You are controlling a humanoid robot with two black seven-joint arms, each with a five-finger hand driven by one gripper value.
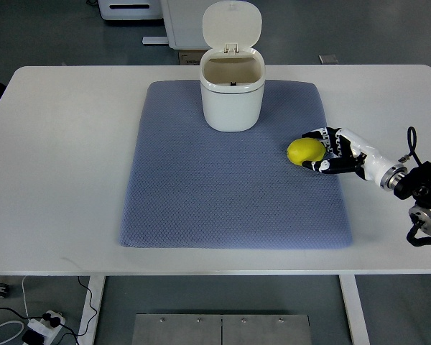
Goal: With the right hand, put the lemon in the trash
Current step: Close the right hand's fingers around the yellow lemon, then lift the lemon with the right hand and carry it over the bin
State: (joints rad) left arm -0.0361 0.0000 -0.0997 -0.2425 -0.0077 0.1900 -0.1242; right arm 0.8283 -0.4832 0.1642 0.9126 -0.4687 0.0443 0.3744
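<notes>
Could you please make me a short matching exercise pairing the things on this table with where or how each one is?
Things:
1. lemon
2. trash bin
3. mat
4. right hand

States:
A. lid flipped up, at the mat's far edge
B. blue-grey, flat on the white table
C. yellow, near the mat's right edge
D. fingers around the lemon

Pairs: 1-C, 2-A, 3-B, 4-D

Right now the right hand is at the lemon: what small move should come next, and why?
Probably close the fingers firmly, then lift. The right hand has fingers on both sides of the lemon, which lies on the blue mat. The trash can stands up-left with its lid open.
</notes>
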